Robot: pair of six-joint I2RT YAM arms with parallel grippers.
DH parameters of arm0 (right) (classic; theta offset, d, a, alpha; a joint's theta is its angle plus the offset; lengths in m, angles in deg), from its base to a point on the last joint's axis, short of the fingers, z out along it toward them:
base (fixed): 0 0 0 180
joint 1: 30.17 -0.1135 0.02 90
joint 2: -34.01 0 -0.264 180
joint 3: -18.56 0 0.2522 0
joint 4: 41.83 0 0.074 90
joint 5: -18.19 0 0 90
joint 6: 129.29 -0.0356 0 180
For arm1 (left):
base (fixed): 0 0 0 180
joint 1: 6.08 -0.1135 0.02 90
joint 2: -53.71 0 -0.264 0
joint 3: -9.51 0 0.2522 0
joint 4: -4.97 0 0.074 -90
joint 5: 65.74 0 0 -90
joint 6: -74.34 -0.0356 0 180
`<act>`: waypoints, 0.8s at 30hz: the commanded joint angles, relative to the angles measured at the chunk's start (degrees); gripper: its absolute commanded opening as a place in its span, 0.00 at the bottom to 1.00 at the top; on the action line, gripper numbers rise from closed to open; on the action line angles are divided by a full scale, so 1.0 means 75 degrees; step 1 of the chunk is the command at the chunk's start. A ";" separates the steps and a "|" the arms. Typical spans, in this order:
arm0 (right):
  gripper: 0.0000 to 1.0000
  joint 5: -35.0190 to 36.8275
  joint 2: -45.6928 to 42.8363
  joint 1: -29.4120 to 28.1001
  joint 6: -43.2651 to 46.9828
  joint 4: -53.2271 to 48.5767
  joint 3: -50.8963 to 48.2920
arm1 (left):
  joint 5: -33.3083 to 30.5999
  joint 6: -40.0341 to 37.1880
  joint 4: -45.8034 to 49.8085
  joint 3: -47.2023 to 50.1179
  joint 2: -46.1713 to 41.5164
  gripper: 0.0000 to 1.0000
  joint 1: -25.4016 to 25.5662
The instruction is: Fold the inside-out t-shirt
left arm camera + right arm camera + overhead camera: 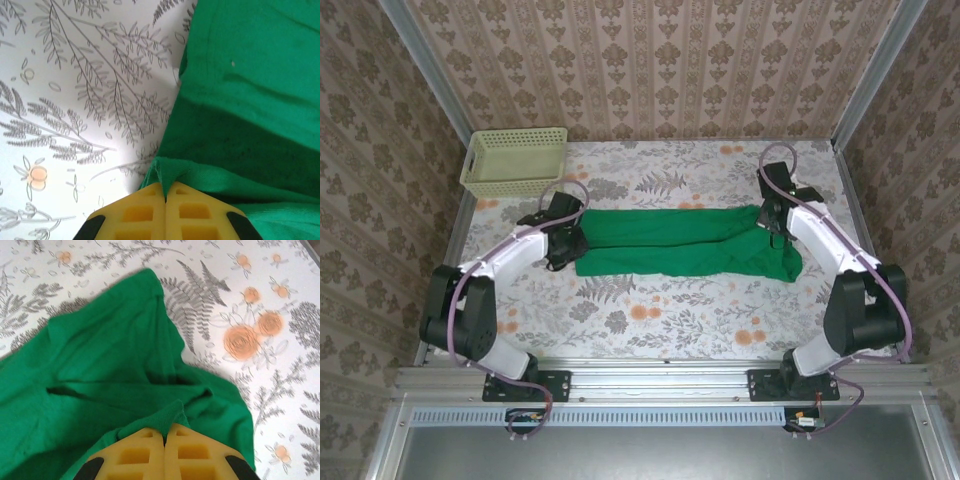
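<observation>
Top external view: arms bent inward, left gripper (570, 250) and right gripper (777, 236) each pinching cloth at opposite ends of the t-shirt (680, 243).

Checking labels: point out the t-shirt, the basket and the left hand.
t-shirt (685, 242), top view, middle of the cloth.
basket (510, 181), top view, near wall.
left hand (165, 192), left wrist view, between fingertips pinching the cloth edge.

2 white-and-black arms (510, 255), lilac cables (777, 146), yellow waffle-gridded fingers (135, 215).
</observation>
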 commanded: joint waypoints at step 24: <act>0.64 -0.0993 -0.0280 -0.0279 0.0816 -0.0035 0.0067 | -0.0697 -0.0777 -0.0001 -0.0300 -0.0826 0.54 0.0355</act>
